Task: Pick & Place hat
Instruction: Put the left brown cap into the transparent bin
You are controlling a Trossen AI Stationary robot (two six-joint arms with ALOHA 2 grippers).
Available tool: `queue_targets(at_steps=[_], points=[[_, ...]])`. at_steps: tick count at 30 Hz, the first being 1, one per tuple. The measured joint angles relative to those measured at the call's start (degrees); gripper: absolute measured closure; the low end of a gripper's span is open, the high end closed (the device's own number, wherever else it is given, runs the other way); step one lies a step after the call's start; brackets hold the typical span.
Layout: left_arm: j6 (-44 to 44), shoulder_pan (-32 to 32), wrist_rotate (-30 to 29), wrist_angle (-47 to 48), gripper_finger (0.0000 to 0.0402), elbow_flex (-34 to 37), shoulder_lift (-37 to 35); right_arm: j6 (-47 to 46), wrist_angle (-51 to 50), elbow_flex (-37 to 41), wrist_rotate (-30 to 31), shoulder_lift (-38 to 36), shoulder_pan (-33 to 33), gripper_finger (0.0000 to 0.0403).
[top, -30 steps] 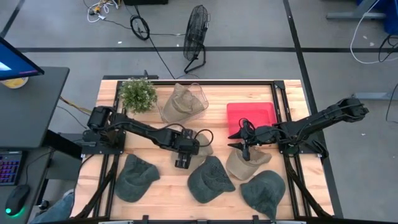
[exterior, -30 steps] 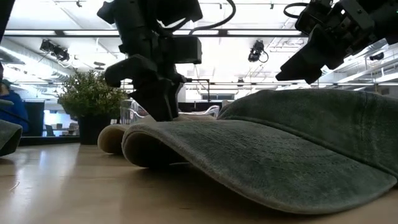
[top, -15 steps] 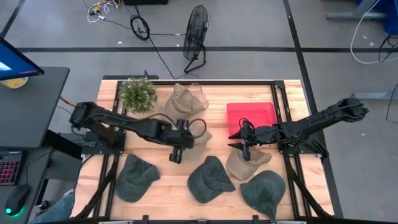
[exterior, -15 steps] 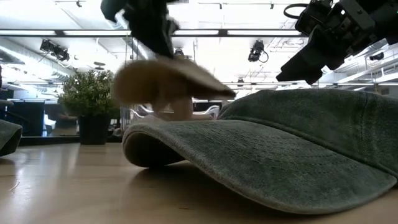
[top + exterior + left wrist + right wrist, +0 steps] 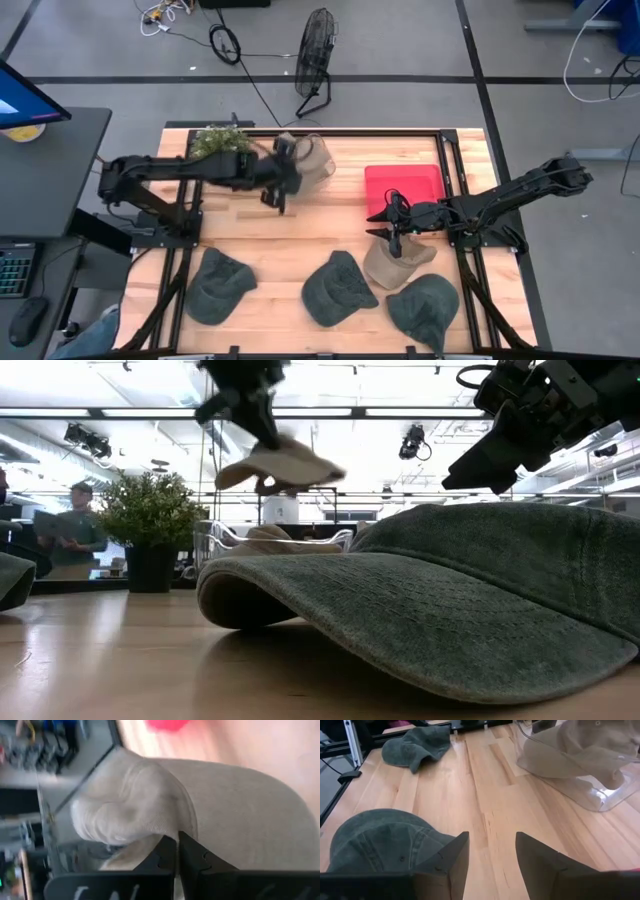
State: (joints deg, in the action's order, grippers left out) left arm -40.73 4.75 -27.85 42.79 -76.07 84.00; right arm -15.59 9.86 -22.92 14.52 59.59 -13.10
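Note:
My left gripper (image 5: 279,190) is shut on a tan hat (image 5: 281,464) and holds it in the air beside and above the clear bin (image 5: 316,160) at the table's far side. In the bin lies another tan hat (image 5: 277,534). In the left wrist view the held tan hat (image 5: 150,805) fills the picture past the shut fingers. My right gripper (image 5: 390,228) hovers open over a third tan hat (image 5: 398,264), which rests on the table at the right. Its fingers (image 5: 451,862) are wide apart with nothing between them. My left gripper pinches the tan hat's cloth (image 5: 161,833) between its two shut fingertips, coming at it from above. Which part of the hat that is, I cannot tell. The hat hangs tilted below the fingers (image 5: 262,430), lifted clear of the table and above the bin.
Three dark green hats (image 5: 215,285) (image 5: 338,290) (image 5: 425,310) lie along the near edge; one fills the low view (image 5: 450,600). A red tray (image 5: 403,186) lies at the far right and a potted plant (image 5: 220,148) at the far left. A person (image 5: 75,530) stands behind the table.
My left gripper has shut on the tan hat at the table's middle, lifted it clear and carried it toward the far edge, up to the clear bin. The hat now hangs in the air instead of lying on the wood.

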Motion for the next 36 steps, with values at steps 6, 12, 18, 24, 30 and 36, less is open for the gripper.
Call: queue_targets(at_steps=[6, 12, 18, 24, 30, 36], points=[[-1.5, 9.3, 7.3, -2.2, 0.0397, 2.6, 3.6, 0.0, 0.0, 0.0, 0.0, 0.0, 0.0, 0.0236], [-7.0, 12.1, 4.7, -2.8, 0.0397, 5.4, 7.0, 1.5, -0.6, 0.0, 0.0, 0.0, 0.0, 0.0236], [-5.2, 11.4, 6.2, -2.0, 0.0396, 8.5, 7.5, 3.0, -0.8, 0.0, 0.0, 0.0, 0.0, 0.0236], [0.5, 11.4, 11.8, -2.4, 0.0385, 12.3, 7.5, 3.0, -1.0, 0.0, 0.0, 0.0, 0.0, 0.0236], [6.0, 11.6, 11.8, -2.3, 0.0360, 13.0, 7.5, 3.0, -1.0, 0.0, 0.0, 0.0, 0.0, 0.0236], [7.7, 11.0, 11.7, -2.0, 0.0300, 13.0, 7.1, 2.6, -0.8, 0.0, 0.0, 0.0, 0.0, 0.0236]])
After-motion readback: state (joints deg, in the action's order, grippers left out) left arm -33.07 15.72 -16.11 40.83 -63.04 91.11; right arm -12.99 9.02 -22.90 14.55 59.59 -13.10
